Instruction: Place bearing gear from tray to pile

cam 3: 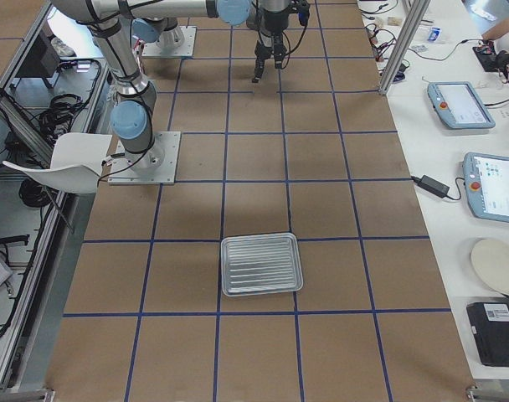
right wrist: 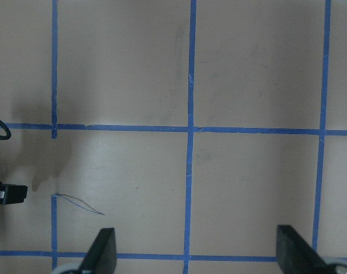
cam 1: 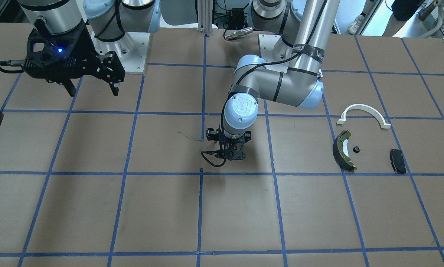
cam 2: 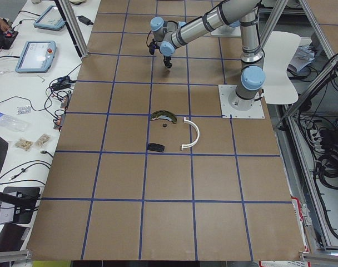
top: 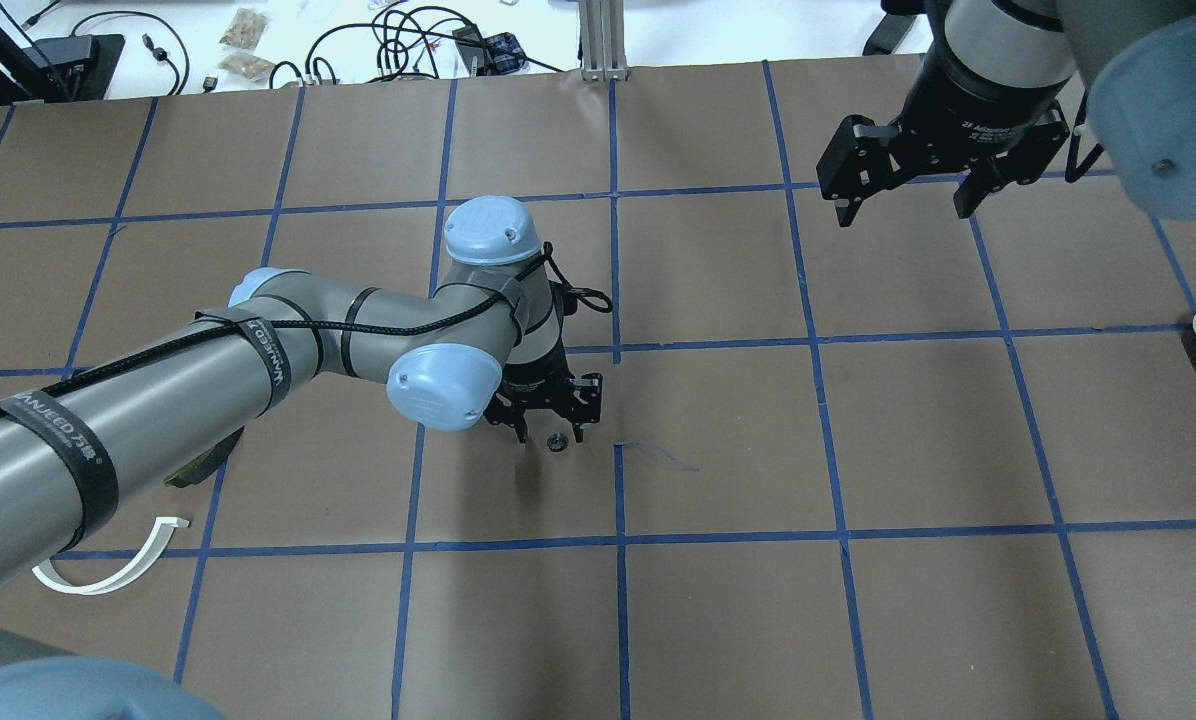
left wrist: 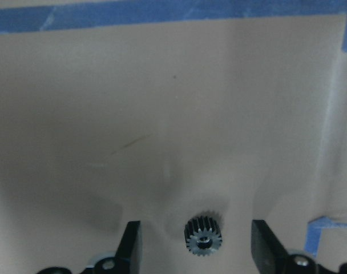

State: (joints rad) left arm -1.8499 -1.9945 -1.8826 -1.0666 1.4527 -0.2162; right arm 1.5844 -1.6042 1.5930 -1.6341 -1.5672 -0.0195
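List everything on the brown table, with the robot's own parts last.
bearing gear: one, dark, toothed, mid-table between the left gripper's fingers
tray: one, silvery-white, ribbed, at the table's end on the robot's right
half-ring bracket: one, white, on the robot's left side
brake shoe: one, olive and black, near the bracket
small round part: one, black, beside the brake shoe
flat pad: one, black, apart from the shoe
table: one, brown, blue tape grid
left gripper: one, black, open, low around the gear
right gripper: one, black, open, raised
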